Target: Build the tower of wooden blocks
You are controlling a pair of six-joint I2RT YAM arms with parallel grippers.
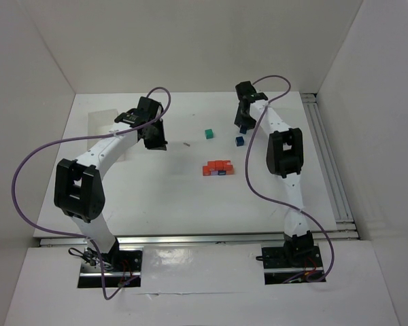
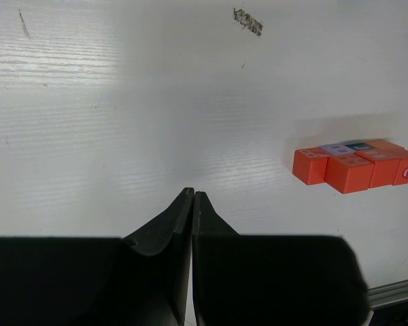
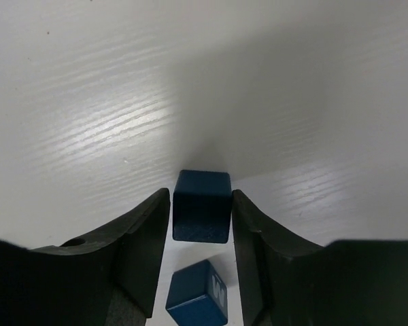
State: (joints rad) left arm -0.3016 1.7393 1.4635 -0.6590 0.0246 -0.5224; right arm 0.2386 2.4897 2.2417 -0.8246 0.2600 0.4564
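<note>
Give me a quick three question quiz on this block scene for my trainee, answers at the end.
1. True or false: the left gripper is shut and empty.
2. Which block sits between the fingers of the right gripper: A yellow, B dark blue, C pink?
3. Fill in: the teal block lies ___ the red-orange row (on / apart from).
Key: 1 true; 2 B, the dark blue block; 3 apart from.
</note>
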